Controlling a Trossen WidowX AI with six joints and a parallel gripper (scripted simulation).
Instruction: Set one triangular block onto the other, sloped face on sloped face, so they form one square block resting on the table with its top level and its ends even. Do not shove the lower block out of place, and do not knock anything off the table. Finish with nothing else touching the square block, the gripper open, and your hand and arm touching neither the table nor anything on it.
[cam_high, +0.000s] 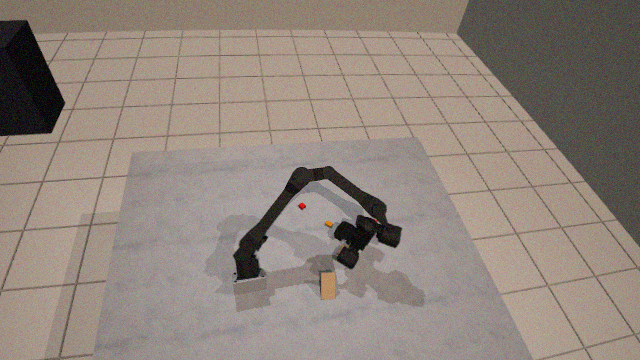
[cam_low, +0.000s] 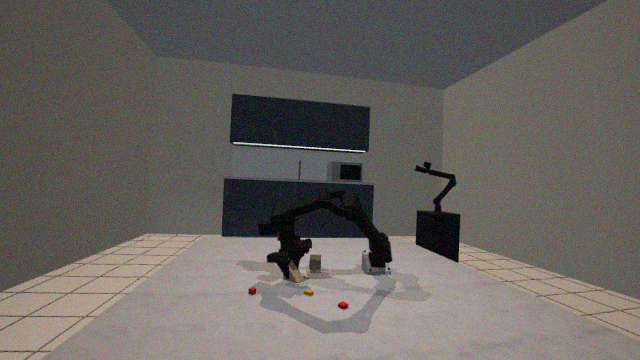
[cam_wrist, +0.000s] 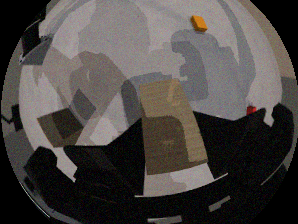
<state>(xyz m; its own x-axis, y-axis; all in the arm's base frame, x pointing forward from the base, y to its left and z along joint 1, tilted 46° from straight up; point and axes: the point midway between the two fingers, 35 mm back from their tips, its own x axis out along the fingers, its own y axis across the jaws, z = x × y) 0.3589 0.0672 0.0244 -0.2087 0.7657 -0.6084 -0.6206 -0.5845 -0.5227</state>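
Tan triangular block (cam_wrist: 168, 129) sits clamped between the fingers of the black gripper (cam_low: 290, 270), low against the grey surface (cam_high: 165, 310). From the top view, the second triangular block (cam_high: 328, 285) lies apart, at about 7 o'clock from the gripper.

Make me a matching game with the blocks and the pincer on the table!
Things:
1. pincer
2. far wedge
3. orange cube
4. held wedge

States:
A. stands free near the arm's base
B. shut on a wedge
C. small, lying on the table beside the pincer
D. between the fingers, down at the table

Pairs: 1-B, 2-A, 3-C, 4-D
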